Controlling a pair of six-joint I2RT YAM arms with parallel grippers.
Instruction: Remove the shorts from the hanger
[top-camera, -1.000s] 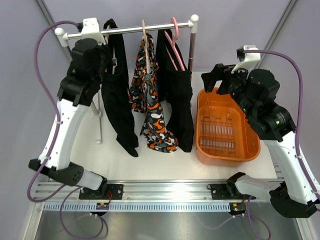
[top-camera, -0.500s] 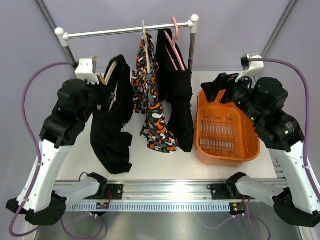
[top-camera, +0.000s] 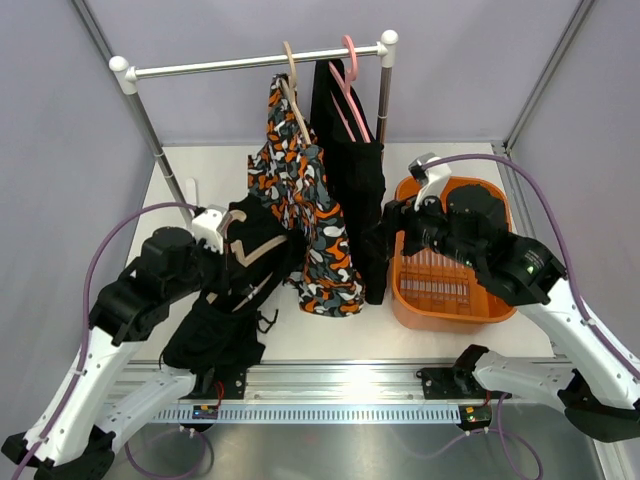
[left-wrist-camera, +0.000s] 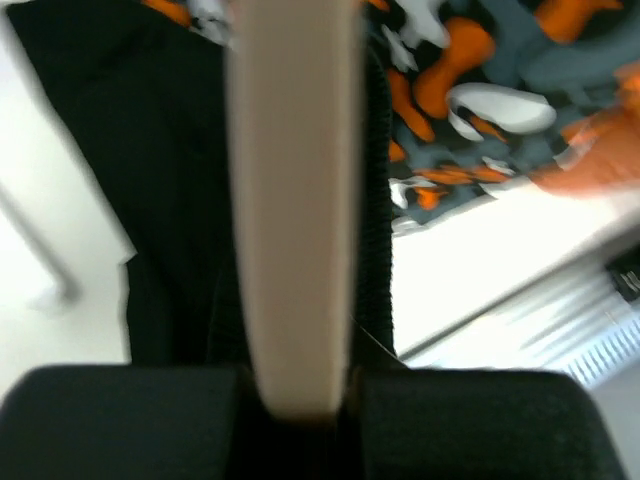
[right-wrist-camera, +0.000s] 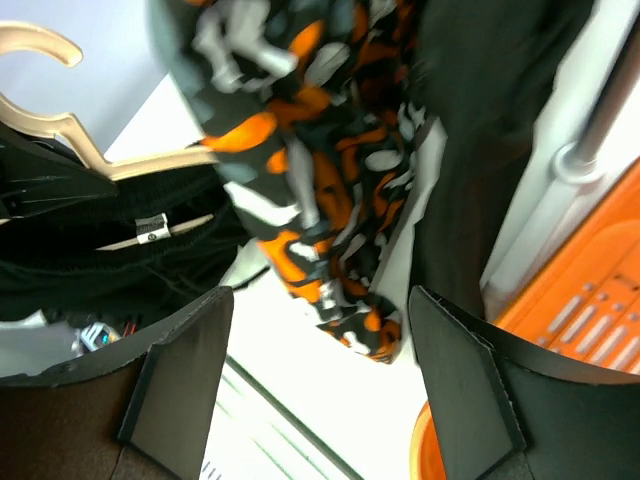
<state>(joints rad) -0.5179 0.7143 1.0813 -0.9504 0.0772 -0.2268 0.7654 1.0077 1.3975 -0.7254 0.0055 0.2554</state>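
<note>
Presently, one pair of black shorts (top-camera: 212, 325) is shown off the rail (top-camera: 250, 63). It is draped on a wooden hanger (top-camera: 250, 246) that is pinched in the left gripper (top-camera: 226, 264) low over the near-left part of the table (top-camera: 190, 170). In the left wrist view the pale hanger bar is seen clamped between the fingers and running straight away from them.

The hanger's long axis is laid roughly left to right in the top view, and the cloth is bunched below it toward the near edge.

The right gripper (top-camera: 393, 222) is held with its fingers spread and nothing between them, beside the orange basket (top-camera: 402, 300). From it the held garment lies to the left. The patterned shorts (top-camera: 305, 215) hang between the two, as the right wrist view confirms. The second black shorts (top-camera: 358, 190) are hung on a pink hanger (top-camera: 350, 75) at the rail's right end.

The right arm is judged the only free one. A leftward reach past the patterned cloth would be needed for the black waistband to be drawn off along the hanger.
</note>
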